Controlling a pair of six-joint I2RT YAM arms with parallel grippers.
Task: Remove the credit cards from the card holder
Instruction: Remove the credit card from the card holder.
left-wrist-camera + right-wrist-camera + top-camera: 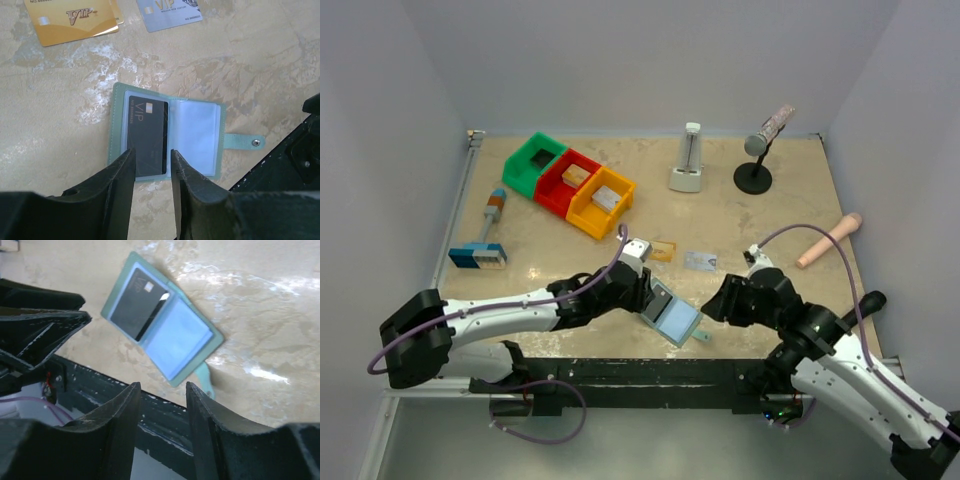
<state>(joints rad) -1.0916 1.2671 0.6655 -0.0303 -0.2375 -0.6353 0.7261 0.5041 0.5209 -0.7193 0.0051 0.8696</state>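
Teal bifold card holder [197, 135] lies open, thin dark card [147, 137] in one pocket.
Your left gripper [152, 151] and right gripper [163, 387] both gape empty; flat orange-gold card [70, 17] and blue-grey card [167, 10] lie at the holder's 12 o'clock.

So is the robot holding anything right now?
Nothing. The left gripper hangs over the black card in the card holder, jaws apart; the right gripper is open and empty too.

card holder [197, 137]: open, dark card [147, 135] inside | credit cards [70, 20]: gold, grey, outside
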